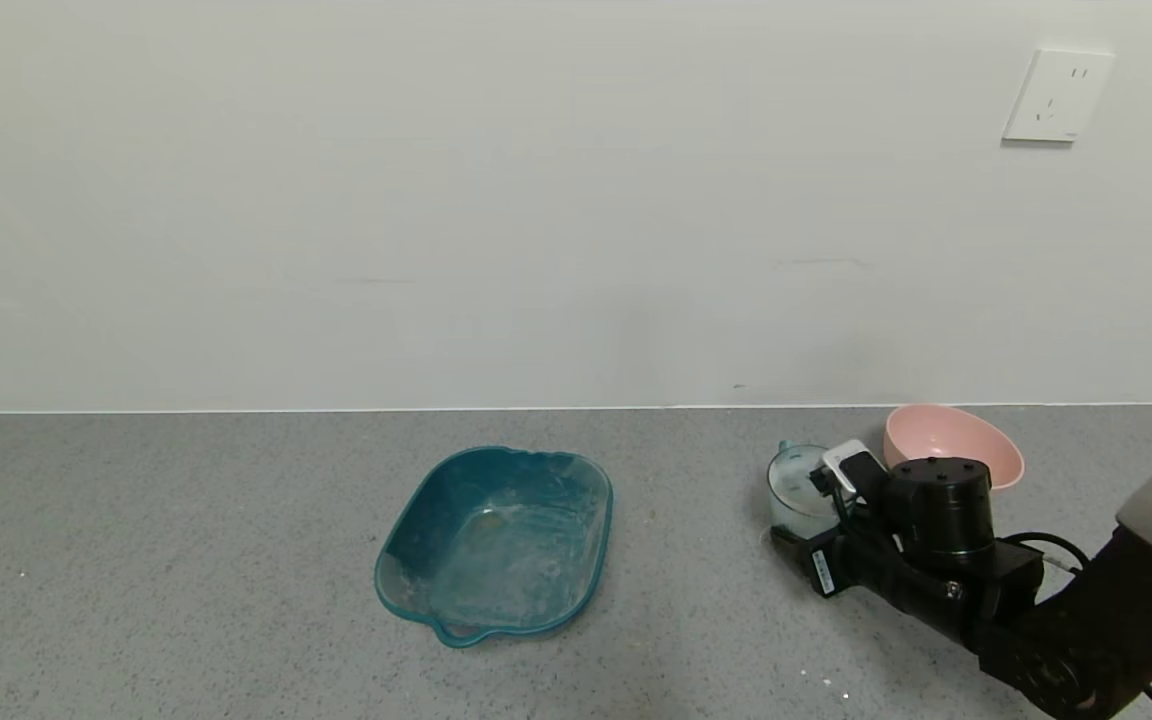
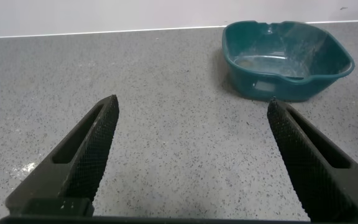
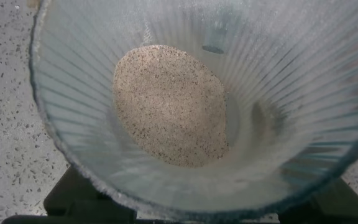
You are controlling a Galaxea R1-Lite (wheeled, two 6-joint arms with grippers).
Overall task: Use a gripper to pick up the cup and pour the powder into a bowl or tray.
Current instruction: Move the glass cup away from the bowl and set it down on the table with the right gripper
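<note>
The right gripper (image 1: pixel 821 500) reaches in from the near right, its black fingers (image 1: pixel 844 462) closed around the cup (image 1: pixel 796 490), which stands on the counter (image 1: pixel 236 560). Powder (image 3: pixel 173 106) lies in the cup's bottom. Just behind sits the pink bowl (image 1: pixel 956 440). The left gripper (image 2: pixel 191 162) hangs spread wide, the teal tray (image 2: pixel 288 59) beyond.

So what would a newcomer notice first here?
The right end effector at the cup, on the counter's right side just in front of the pink bowl. The right wrist view looks into the ribbed cup at a patch of powder. The teal tray sits mid-counter.
</note>
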